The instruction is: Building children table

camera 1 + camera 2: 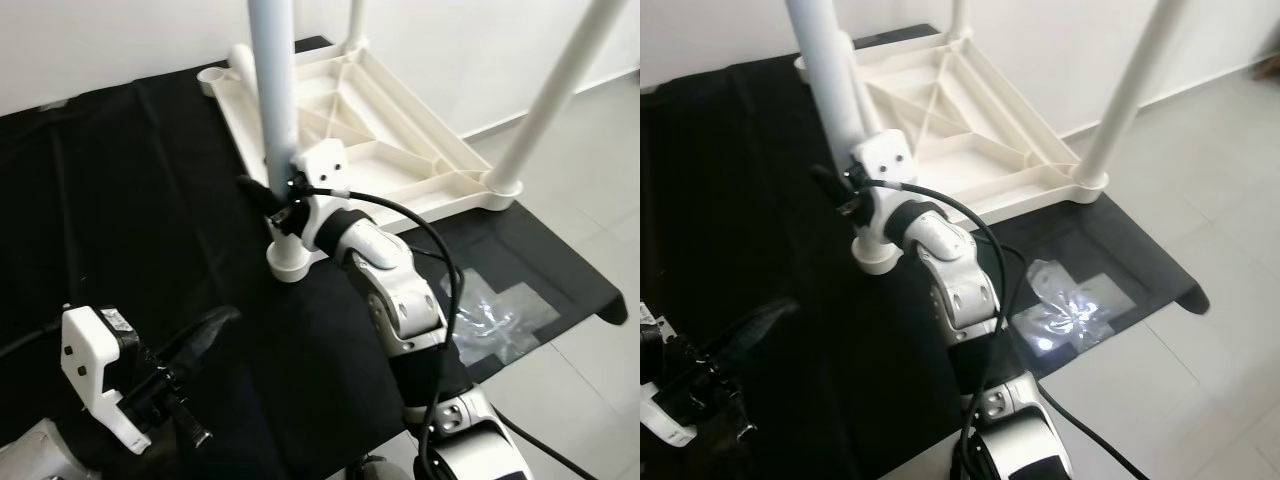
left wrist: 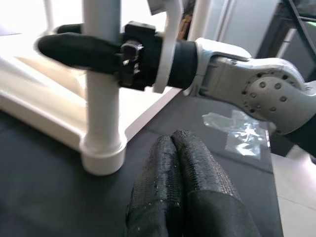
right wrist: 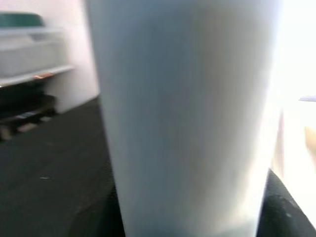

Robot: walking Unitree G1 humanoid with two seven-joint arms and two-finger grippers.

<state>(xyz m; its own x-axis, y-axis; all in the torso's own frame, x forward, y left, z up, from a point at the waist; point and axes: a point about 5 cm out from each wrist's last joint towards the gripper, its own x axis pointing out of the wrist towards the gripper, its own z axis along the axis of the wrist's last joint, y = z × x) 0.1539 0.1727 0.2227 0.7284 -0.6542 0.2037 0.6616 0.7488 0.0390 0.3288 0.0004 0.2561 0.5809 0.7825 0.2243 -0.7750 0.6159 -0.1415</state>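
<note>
On the black cloth (image 1: 150, 200), right hand (image 1: 275, 200) clamps the table leg (image 1: 275, 100); left hand (image 2: 182, 148) closed, no readable writing

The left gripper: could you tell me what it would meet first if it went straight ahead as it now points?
Probably the right gripper's wrist; the left gripper points slightly to one side, so depth is uncertain.

Silver jointed right arm (image 1: 400, 300) with looping black cable (image 1: 440, 260), white wrist housings, textured black left gripper (image 2: 185, 190) fingers
</note>
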